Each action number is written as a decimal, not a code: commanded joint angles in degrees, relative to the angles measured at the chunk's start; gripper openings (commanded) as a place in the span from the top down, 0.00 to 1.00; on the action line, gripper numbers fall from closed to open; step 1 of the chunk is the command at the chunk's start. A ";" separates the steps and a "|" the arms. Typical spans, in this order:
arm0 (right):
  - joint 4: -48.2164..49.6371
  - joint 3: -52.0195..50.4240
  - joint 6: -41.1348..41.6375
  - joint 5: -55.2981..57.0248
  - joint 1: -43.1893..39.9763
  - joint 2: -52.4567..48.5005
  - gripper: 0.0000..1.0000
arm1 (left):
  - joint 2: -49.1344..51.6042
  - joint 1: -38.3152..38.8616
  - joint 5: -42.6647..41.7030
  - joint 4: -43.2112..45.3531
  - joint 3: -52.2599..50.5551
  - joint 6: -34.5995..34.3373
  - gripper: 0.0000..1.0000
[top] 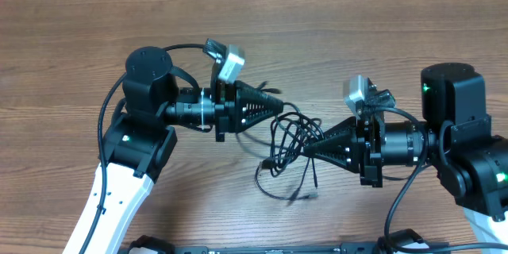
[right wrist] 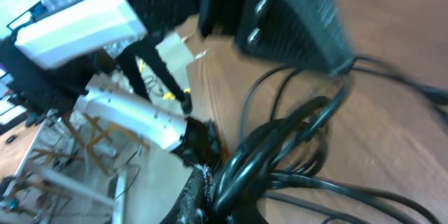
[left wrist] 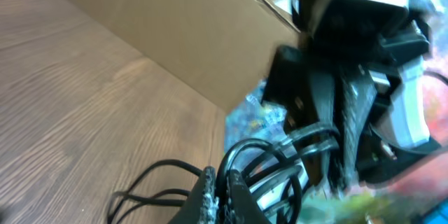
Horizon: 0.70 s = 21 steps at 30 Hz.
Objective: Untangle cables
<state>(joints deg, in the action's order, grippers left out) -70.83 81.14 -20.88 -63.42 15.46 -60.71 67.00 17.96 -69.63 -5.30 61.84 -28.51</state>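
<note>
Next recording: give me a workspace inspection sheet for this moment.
Surface: wooden table, brown grain.
Job's things: thin cables, one tangled bunch between the claws.
Clutter: nothing seen.
Claws: left claw shut on the thin cables; right claw shut on them too.
Cables: thick arm wires loop off both arms.
Surroundings: brown board behind the table; the rest is blurred.

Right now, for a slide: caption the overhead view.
Tangled black cables gripped by left gripper and right gripper above wooden table.
</note>
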 commanded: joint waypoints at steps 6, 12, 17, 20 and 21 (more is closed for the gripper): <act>-5.84 1.31 -3.76 3.48 0.28 0.81 0.96 | -0.28 -0.68 11.54 10.43 0.15 -14.34 0.96; -6.03 1.31 -6.56 3.37 0.28 0.83 0.96 | -0.24 -0.68 -1.92 7.87 0.15 -1.46 0.49; -4.15 1.31 -12.46 -3.91 0.28 0.81 0.96 | 0.61 -0.68 -20.92 2.40 0.13 17.46 0.09; -0.39 1.31 -12.39 -7.04 0.28 0.81 0.96 | 2.10 -0.66 -20.90 0.72 0.13 18.93 0.12; 0.37 1.31 -12.41 -7.76 0.28 0.81 0.96 | 2.45 -0.66 -20.90 0.63 0.13 18.91 0.14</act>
<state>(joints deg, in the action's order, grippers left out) -72.05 81.23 -31.57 -65.82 15.49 -60.60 67.96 17.50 -86.59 -4.38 61.76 -14.76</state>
